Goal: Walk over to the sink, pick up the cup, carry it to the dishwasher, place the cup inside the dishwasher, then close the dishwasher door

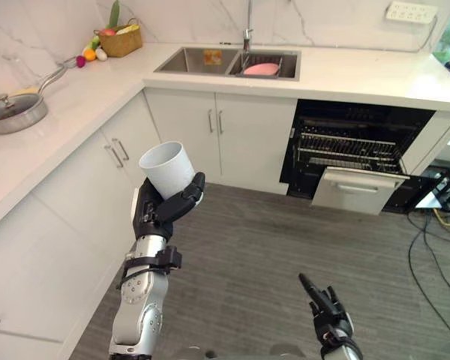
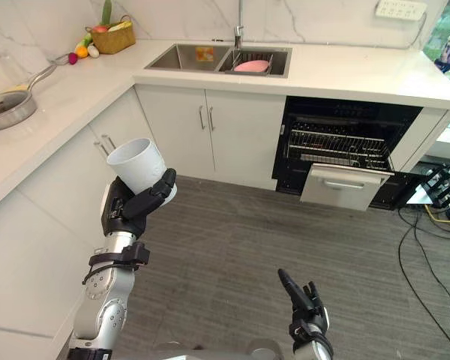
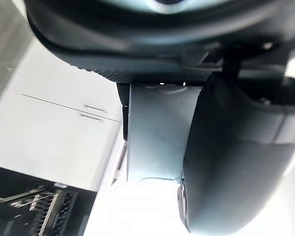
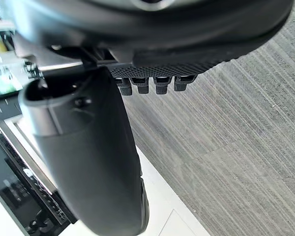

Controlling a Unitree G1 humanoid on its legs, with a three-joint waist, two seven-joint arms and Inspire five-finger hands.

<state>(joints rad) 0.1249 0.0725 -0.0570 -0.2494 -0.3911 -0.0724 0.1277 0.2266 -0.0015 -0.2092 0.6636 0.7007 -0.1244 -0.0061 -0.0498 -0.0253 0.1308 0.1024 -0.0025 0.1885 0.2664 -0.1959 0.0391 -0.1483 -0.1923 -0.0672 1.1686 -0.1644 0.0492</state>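
Left eye view shows the left hand [image 1: 159, 217] curled round the cup [image 1: 167, 169], so carrying seems under way; next it must reach the open dishwasher [image 1: 350, 152] far right, while the right hand [image 1: 326, 311] hangs relaxed.

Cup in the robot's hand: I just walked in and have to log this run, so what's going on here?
The robot's left hand is curled round a white cup, held mouth up in front of the lower cabinets. Its right hand hangs low over the floor, open and empty. The dishwasher, to the right of the sink, stands open with its rack showing, and the cup is not yet inside it.
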